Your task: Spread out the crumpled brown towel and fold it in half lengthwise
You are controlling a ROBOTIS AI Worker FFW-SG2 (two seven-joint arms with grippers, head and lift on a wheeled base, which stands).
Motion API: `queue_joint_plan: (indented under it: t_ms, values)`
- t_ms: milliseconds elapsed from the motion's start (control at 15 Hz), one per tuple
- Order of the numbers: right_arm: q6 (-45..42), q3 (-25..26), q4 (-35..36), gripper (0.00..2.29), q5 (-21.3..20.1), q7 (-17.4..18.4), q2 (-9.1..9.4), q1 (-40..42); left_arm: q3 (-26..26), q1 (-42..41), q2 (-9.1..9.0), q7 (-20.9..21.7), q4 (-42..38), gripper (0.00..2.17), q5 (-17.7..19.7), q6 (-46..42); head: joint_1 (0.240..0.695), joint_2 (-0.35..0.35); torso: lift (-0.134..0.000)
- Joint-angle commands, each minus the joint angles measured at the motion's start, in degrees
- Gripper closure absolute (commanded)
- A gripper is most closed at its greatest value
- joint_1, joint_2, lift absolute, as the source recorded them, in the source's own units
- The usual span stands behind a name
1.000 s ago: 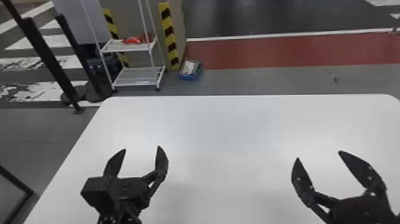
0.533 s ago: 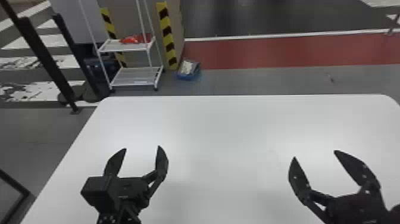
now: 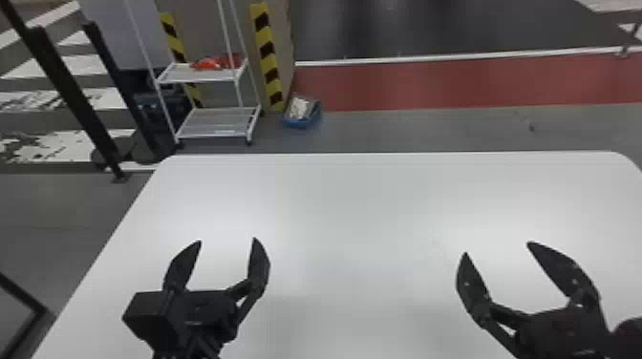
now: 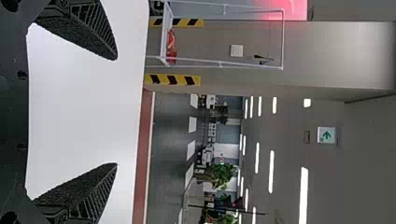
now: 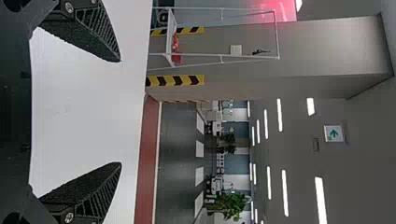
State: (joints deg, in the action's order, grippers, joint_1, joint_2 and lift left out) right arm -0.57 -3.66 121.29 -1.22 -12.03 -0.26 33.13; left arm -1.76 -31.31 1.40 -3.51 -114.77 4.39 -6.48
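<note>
Over the white, round-cornered surface (image 3: 353, 205): black, flat-fingered left tool (image 3: 227, 240), its 2 fingers standing apart, pointing forward, holding nothing. Matching black right tool (image 3: 497, 248), well apart, also gaping empty, angling forward and inward. Crumpled brown cloth towel: location, bearing from either tool, long axis and nearer arm are escaping determination.

White tabletop (image 3: 353, 210) | smooth, faint sheen | lies flat | straight far edge | rounded corners at far left and far right
</note>
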Motion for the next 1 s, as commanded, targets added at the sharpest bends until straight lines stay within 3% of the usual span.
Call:
queue_joint_plan:
  t_ms: [0,933]
  values:
    - [0.18,-0.04,-0.09,0.09,0.25,-0.01,0.31,-0.09,-0.09,-0.95,0.09,0.0,-0.81,0.06,0.0,0.11,0.695,0.15,-0.125]
    - [0.53,-0.3,0.97,0.09,0.34,0.08,0.31,1.41,0.0,-2.44,0.09,0.0,-2.13,0.07,0.09,0.29,0.695,0.158,-0.125]
